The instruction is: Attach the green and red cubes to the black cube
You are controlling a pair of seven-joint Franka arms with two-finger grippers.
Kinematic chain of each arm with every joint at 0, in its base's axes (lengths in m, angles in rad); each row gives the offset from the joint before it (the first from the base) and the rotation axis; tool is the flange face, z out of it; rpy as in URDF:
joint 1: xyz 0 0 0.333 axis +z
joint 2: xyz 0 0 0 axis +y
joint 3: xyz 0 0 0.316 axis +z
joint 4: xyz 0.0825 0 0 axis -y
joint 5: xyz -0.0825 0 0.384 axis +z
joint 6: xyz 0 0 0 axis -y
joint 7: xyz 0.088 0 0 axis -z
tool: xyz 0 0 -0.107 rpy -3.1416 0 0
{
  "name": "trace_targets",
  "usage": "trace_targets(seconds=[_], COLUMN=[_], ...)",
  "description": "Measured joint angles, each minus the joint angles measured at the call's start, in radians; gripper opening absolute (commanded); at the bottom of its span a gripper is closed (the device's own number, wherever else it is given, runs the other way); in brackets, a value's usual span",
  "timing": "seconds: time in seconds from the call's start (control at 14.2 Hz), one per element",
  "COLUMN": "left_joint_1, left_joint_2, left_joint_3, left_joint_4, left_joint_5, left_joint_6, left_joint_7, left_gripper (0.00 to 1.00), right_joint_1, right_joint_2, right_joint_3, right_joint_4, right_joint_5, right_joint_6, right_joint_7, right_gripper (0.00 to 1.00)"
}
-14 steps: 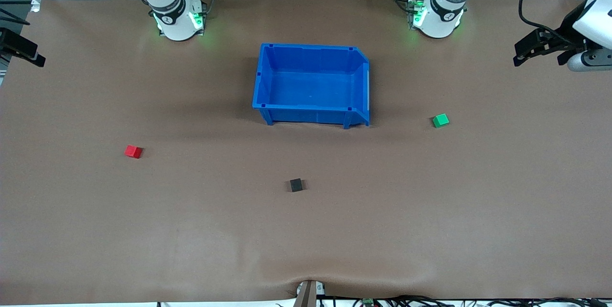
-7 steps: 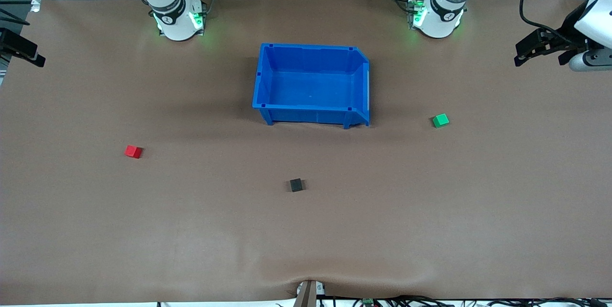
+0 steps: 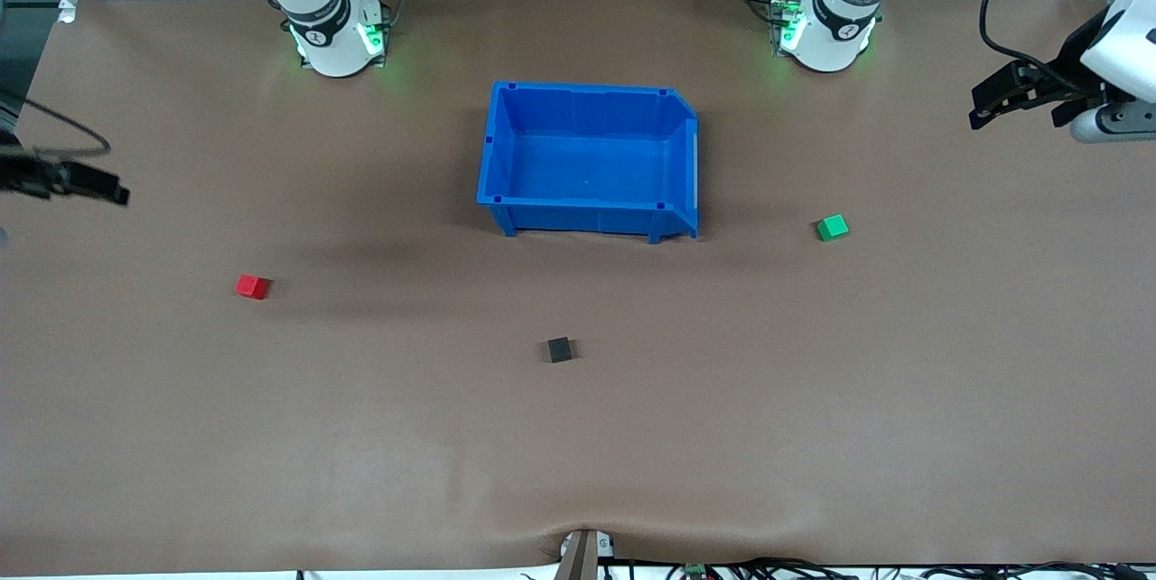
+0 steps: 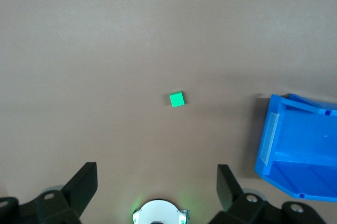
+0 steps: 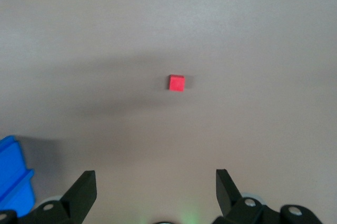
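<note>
The black cube (image 3: 559, 350) sits alone on the brown table, nearer to the front camera than the blue bin. The red cube (image 3: 253, 286) (image 5: 176, 82) lies toward the right arm's end. The green cube (image 3: 832, 228) (image 4: 177, 99) lies toward the left arm's end. My right gripper (image 3: 107, 192) (image 5: 156, 179) hangs open and empty, high over the table edge at its own end. My left gripper (image 3: 984, 110) (image 4: 157, 174) is open and empty too, up over the table's rim at the left arm's end. Neither gripper touches a cube.
An empty blue bin (image 3: 492, 146) (image 4: 267, 140) stands at mid-table between the two arm bases, and its corner (image 5: 10, 182) shows in the right wrist view. The brown table top lies flat, with a grey bracket at the front edge (image 3: 582, 530).
My right gripper has swung in from the table's edge toward the red cube. The left gripper has barely shifted. The cubes have not moved.
</note>
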Motion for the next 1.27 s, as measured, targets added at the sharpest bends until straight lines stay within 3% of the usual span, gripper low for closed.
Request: trace_targets(seconds=[0.21,0.63,0.91,0.98,1.06,1.27], left_joint_1=[0.022,0.054,0.046,0.045,0.043,0.039], left_joint_2=[0.013,0.078,0.187,0.221,0.252,0.309], left_joint_3=[0.001,-0.004,-0.028,-0.033,-0.039,-0.052], left_joint_4=[-0.100,-0.478,-0.603,-0.610,-0.619,-0.694], left_joint_5=[0.000,-0.004,-0.005,-0.006,-0.006,-0.006], left_joint_6=[0.107,0.588,0.772,0.799,0.831,0.967], left_joint_7=[-0.015,-0.117,-0.318,-0.361,-0.392,-0.431], left_gripper=[1.00,1.00,1.00,1.00,1.00,1.00], right_joint_1=[-0.002,-0.092,-0.134,-0.133,-0.130,-0.126], right_joint_2=[0.127,0.377,0.488,0.495,0.497,0.501], right_joint_3=[-0.004,-0.012,-0.012,-0.010,-0.008,-0.003], right_joint_4=[0.000,-0.009,-0.073,-0.097,-0.117,-0.161], right_joint_5=[-0.010,0.002,0.156,0.180,0.191,0.195], right_joint_6=[0.119,0.237,0.368,0.395,0.412,0.425], right_joint_7=[0.000,0.000,0.005,0.012,0.019,0.030], right_gripper=[1.00,1.00,1.00,0.90,0.85,0.53])
